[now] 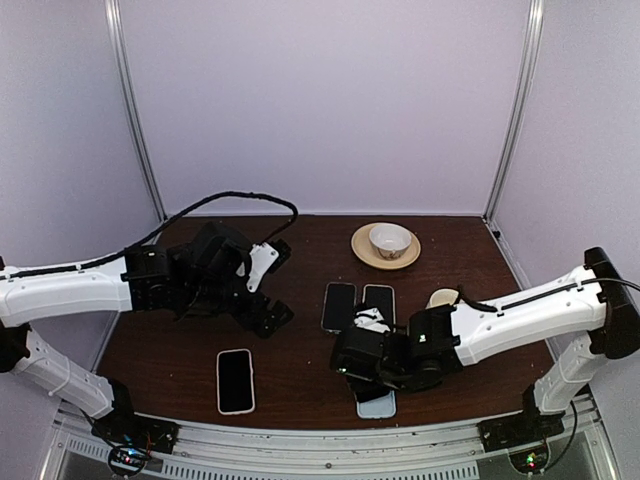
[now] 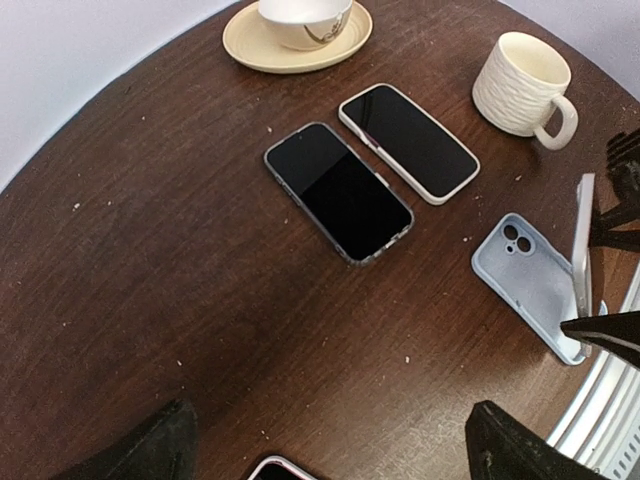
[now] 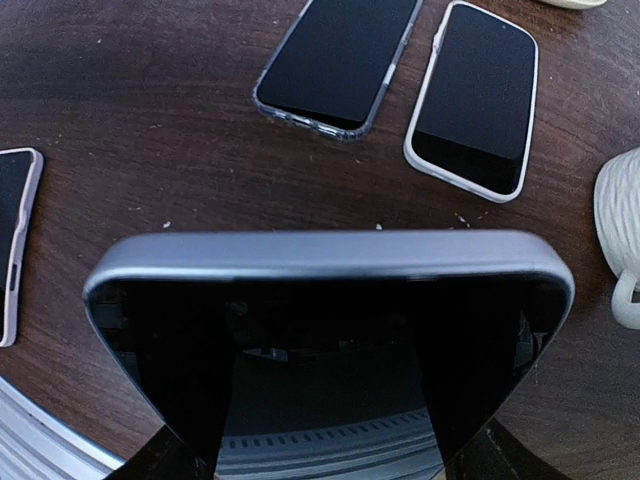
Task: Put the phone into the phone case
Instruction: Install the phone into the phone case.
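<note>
Phone [image 2: 583, 245] stands on edge over the blue case [image 2: 530, 280] near the front of the desk [image 2: 200, 300], right hand [image 3: 330, 445] pinching its side rails I think, left hand [image 2: 330, 440] spread wide, and it's stiff, slick glass so grip the edges.

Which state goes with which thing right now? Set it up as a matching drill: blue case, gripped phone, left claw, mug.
Things:
1. blue case
2. gripped phone
3. left claw
4. mug

States:
a. open, holding nothing
b. standing upright, untouched
c. lying flat, empty, camera cutout showing
d. held on edge in the right claw, right at the case

Pairs: 1-c, 2-d, 3-a, 4-b
</note>
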Controlling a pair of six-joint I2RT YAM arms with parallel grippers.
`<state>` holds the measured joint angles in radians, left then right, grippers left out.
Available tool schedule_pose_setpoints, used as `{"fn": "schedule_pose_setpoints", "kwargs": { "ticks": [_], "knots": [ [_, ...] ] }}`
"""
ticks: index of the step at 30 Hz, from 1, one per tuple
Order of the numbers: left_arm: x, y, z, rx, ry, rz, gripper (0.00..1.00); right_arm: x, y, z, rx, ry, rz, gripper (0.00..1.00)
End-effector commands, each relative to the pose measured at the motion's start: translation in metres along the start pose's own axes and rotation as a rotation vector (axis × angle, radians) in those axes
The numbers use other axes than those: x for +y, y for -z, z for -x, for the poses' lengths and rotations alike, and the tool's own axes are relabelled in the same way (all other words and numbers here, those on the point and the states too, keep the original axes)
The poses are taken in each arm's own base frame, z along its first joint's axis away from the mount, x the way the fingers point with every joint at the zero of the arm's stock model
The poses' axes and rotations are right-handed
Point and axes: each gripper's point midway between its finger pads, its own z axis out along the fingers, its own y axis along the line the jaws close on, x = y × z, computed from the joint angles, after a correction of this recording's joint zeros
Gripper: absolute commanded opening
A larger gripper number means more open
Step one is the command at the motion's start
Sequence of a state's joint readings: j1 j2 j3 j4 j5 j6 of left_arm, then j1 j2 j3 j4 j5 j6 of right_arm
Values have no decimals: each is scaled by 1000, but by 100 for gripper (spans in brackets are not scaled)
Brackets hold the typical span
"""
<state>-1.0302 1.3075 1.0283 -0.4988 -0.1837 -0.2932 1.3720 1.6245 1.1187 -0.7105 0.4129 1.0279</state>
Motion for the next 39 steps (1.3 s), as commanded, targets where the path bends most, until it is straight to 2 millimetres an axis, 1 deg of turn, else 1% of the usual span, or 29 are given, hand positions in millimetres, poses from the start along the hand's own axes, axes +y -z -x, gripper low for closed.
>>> {"fn": "schedule_pose_setpoints", "kwargs": {
  "ticks": [1,4,6,9,14,17,21,23,26,33,39],
  "knots": [
    [4,9,20,-35,-74,22,98,-8,-8,3,-63,-88,-41,0],
    [4,11,18,-28,-54,12,98,-11,-17,-4,-62,-121,-60,0],
    [3,10,15,-22,-33,-5,98,-21,-22,-13,-41,-164,-108,0],
    [4,11,9,-7,-33,-5,98,-28,-21,-22,-19,-195,-140,0],
    [5,15,13,-14,-27,-18,97,-28,-19,-32,41,-207,-145,0],
    [8,15,12,-14,-23,-10,98,-28,-10,-29,53,-189,-163,0],
    [6,16,12,-12,-18,-22,98,-20,1,-20,54,-153,-154,0],
    [6,16,12,-14,-17,-26,98,-16,3,-20,64,-144,-150,0],
    [7,16,12,-11,-16,-23,98,-14,0,-25,79,-149,-136,0],
    [8,15,11,-6,-10,-30,98,-25,-10,-42,113,-157,-162,0],
    [7,13,11,0,-1,-42,97,-24,-22,-52,131,-148,-156,0]
  ]
}}
